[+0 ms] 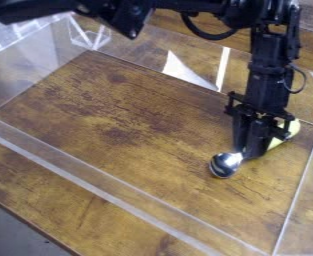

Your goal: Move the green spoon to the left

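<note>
The claw [250,152] is pinching the spoon [227,164] around its middle, near the right side of the wooden counter [112,125]. The silver bowl sticks out in front of the claw, toward the lower left; the yellow-green handle shows behind it, slanting toward the upper right.

Open wooden tabletop [112,130] left of the spoon [227,164], clear wall [95,176] beyond.
</note>
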Action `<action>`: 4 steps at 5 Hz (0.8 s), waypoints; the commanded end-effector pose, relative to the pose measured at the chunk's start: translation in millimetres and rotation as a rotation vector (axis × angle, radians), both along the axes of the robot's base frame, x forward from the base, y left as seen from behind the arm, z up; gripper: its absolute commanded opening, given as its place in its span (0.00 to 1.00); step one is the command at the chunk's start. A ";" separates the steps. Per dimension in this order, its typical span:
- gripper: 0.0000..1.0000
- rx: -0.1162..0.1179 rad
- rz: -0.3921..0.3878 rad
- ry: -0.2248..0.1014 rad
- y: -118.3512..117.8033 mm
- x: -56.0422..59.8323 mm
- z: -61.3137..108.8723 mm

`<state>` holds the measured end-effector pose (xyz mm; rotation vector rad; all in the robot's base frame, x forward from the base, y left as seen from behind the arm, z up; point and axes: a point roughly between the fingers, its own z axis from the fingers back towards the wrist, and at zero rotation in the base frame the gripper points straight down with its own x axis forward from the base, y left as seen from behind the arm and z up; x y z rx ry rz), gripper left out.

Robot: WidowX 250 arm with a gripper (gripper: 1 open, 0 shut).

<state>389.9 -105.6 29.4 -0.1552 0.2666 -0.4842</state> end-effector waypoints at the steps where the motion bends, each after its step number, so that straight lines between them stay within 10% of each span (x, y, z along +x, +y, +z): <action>1: 0.00 0.017 0.081 -0.096 21.3 5.7 45.0; 4: 0.00 0.089 0.165 -0.151 17.1 18.7 97.6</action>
